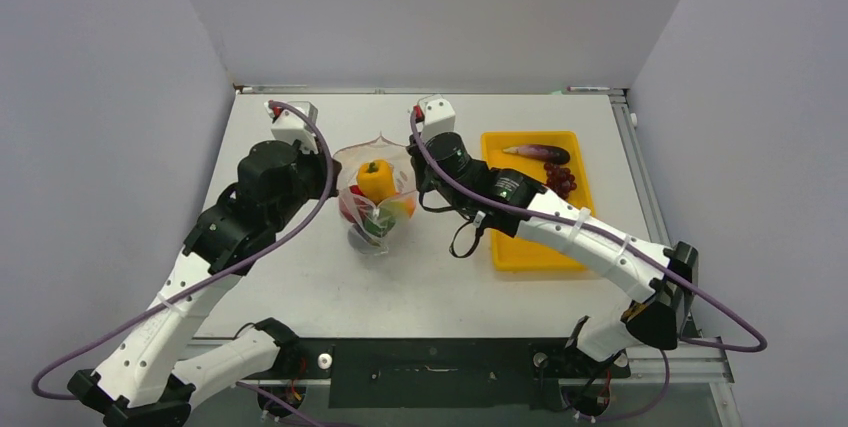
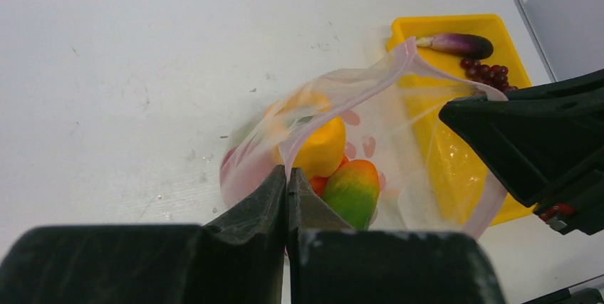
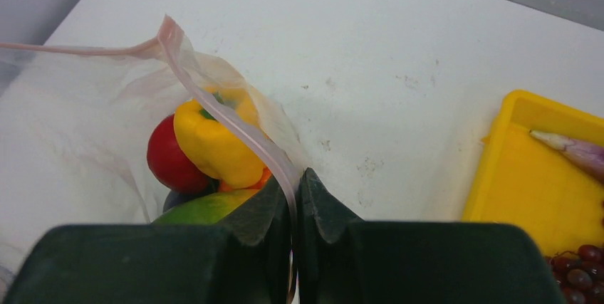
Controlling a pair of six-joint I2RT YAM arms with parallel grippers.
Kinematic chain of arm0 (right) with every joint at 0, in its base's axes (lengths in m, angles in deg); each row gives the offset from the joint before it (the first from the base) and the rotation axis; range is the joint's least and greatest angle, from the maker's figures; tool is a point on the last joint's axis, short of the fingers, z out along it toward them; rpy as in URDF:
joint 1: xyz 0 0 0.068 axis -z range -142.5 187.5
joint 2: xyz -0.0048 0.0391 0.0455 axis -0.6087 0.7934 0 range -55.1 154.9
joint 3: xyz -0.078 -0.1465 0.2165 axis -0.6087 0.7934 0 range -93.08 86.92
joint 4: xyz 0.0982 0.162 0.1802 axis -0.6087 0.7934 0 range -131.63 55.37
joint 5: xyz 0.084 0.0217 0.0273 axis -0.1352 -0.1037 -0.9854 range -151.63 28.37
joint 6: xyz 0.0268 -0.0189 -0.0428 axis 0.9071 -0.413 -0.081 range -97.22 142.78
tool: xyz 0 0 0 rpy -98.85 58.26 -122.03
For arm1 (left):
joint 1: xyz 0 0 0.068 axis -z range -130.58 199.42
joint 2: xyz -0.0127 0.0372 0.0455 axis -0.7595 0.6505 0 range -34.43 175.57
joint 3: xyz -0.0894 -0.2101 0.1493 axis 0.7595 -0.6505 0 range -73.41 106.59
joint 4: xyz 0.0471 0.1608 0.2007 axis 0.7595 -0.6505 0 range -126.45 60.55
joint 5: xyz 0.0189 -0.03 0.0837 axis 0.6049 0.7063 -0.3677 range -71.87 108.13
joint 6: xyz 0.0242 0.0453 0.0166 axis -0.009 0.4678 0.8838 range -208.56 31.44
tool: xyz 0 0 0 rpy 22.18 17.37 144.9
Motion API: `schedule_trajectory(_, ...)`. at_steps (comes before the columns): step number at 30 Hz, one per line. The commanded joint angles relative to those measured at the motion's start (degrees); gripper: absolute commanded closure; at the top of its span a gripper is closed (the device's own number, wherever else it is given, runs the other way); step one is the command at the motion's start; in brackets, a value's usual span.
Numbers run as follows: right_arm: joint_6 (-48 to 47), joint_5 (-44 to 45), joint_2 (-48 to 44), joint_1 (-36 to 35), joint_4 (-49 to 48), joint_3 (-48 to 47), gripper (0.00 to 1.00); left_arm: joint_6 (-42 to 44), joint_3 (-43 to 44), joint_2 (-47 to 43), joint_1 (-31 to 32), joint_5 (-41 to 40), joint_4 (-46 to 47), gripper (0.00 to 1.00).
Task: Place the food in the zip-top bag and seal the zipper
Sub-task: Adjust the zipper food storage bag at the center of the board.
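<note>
Shut tight on the zipper point(image 3: 228, 115), the left pincer point(image 2: 288, 177) and right pincer point(image 3: 294, 181) grip opposite sides of the mouth of the bag point(image 1: 350, 162), which hangs open above the bench point(image 1: 400, 287). Pepper point(image 3: 210, 144) and other food sit inside it. Eggplant point(image 1: 540, 153) and grapes point(image 1: 560, 179) lie in the yellow tray point(image 1: 530, 247).

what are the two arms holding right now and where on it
Both hold the zip-top bag by its mouth: fingers of the left gripper pinch the zipper strip on one side, fingers of the right gripper pinch the opposite side.
</note>
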Motion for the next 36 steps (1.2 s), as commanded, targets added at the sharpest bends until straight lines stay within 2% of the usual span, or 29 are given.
schedule_trajectory(1, -2.23, 3.86, -4.51, 0.02, -2.31, -3.74, 0.95, 3.93, 3.67, 0.37, -0.12, -2.00, -0.71, 1.00)
schedule_trajectory(10, -0.79, 3.28, -4.10, 0.90, -3.94, 2.35, 0.95, 3.91, -2.41, -0.32, -0.12, -0.04, 3.76, 1.00)
schedule_trajectory(22, -0.32, 2.28, -2.76, 1.45, -3.37, 2.56, 0.92, 5.65, -5.00, -1.69, -0.12, 1.69, 6.08, 1.00)
schedule_trajectory(24, -0.27, 2.23, -3.41, 1.41, -3.43, 2.25, 0.86, 5.58, -4.81, -1.68, -0.05, 2.02, 6.13, 1.00)
schedule_trajectory(29, 0.02, 1.92, -5.64, 1.41, -3.29, 1.81, 0.61, 5.71, -6.31, -2.26, -0.12, 2.93, 7.64, 1.00)
schedule_trajectory(36, 0.77, 4.92, -11.35, 1.57, -3.54, 2.93, 0.41, 5.74, -8.05, -2.38, -0.14, 4.44, 8.64, 1.00)
